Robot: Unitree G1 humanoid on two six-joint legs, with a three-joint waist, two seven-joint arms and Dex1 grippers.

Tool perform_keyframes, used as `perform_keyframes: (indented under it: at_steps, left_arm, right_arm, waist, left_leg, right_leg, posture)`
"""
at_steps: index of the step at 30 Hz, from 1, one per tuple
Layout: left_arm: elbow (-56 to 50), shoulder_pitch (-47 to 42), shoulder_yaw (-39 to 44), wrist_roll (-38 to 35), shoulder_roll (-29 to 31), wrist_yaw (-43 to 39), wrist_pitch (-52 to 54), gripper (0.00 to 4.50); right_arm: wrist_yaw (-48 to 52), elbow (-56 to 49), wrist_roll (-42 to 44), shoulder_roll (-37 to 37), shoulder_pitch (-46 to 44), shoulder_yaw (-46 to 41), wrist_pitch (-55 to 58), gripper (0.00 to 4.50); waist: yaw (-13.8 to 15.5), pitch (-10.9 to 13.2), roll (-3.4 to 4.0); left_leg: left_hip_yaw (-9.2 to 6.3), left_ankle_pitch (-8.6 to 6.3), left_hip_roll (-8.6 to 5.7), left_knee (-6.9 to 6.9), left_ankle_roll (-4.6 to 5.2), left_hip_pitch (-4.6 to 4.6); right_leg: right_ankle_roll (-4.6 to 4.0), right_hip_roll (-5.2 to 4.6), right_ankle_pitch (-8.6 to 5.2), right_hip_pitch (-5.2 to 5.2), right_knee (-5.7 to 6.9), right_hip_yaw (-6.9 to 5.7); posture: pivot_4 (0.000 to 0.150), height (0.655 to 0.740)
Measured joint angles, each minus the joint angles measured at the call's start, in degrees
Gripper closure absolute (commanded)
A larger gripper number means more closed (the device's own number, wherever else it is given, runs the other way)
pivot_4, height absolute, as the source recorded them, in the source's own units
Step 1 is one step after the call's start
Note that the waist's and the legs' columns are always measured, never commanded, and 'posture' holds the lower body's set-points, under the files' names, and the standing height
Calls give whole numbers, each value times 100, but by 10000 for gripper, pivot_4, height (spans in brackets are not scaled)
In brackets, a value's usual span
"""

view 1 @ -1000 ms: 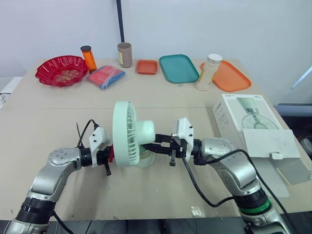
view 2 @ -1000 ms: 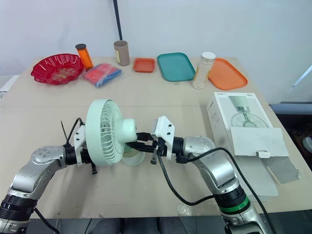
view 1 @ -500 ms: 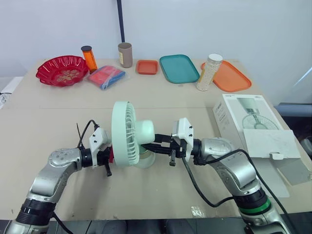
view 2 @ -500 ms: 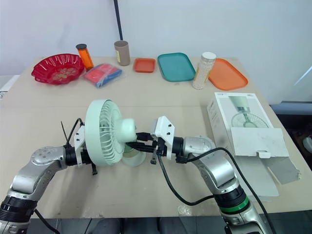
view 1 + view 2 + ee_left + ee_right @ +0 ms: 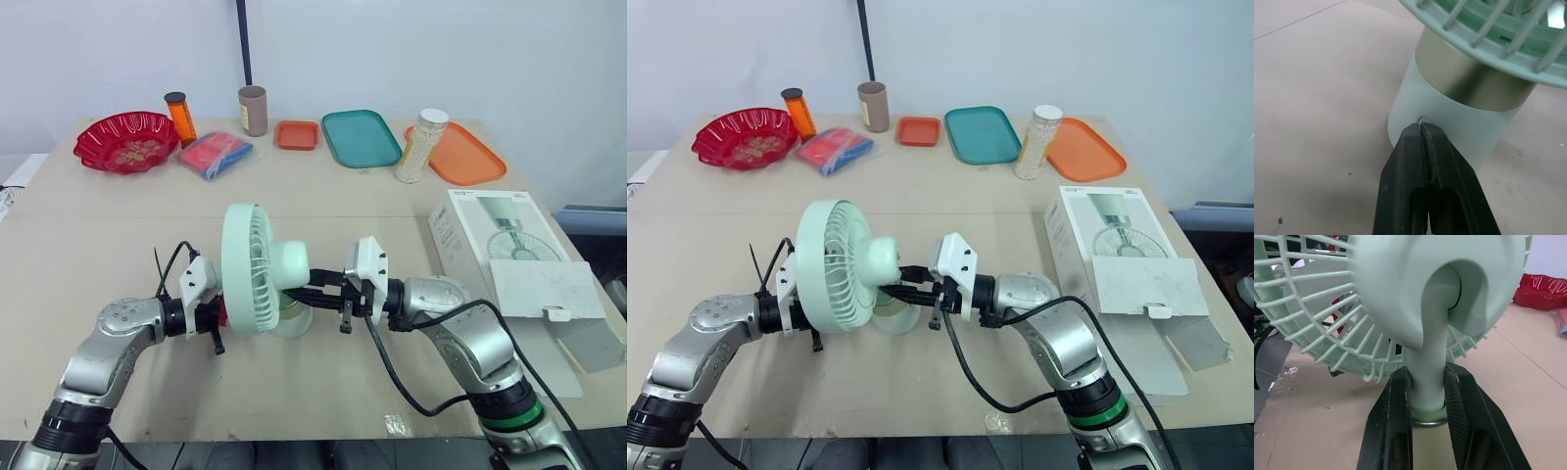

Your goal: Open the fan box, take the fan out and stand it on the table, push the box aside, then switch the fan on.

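A pale green fan (image 5: pixel 257 269) stands on its round base (image 5: pixel 297 320) in the middle of the table, its grille facing my left. My right gripper (image 5: pixel 1427 377) is shut on the fan's neck (image 5: pixel 1426 357) just above the base, one black finger on each side. My left gripper (image 5: pixel 1421 128) is shut, and its joined tips touch a small ring mark on the side of the base (image 5: pixel 1449 122), below the grille. The white fan box (image 5: pixel 505 250) lies at the right of the table with its flap open.
Along the far edge stand a red bowl (image 5: pixel 125 141), an orange bottle (image 5: pixel 178 117), a blue and red packet (image 5: pixel 213 154), a brown cup (image 5: pixel 253 110), a small orange tray (image 5: pixel 296 134), a teal tray (image 5: pixel 361 137), a jar (image 5: pixel 421 145) and a larger orange tray (image 5: pixel 460 154).
The fan's head has shifted slightly toward my left. Both grippers stay where they were at the fan.
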Motion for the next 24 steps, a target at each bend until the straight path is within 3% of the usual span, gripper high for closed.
perform_keyframes:
  at_steps: [24]
  left_arm:
    - [5,-1,9,9,-8,5,-16,43848]
  right_arm:
    - [13,0,-37,14,-1,2,-16,41560]
  waist:
    - [0,0,0]
  left_leg:
    - [0,0,0,0,0,1]
  right_leg:
    - [0,0,0,1,0,0]
  posture:
    - [1500,7400]
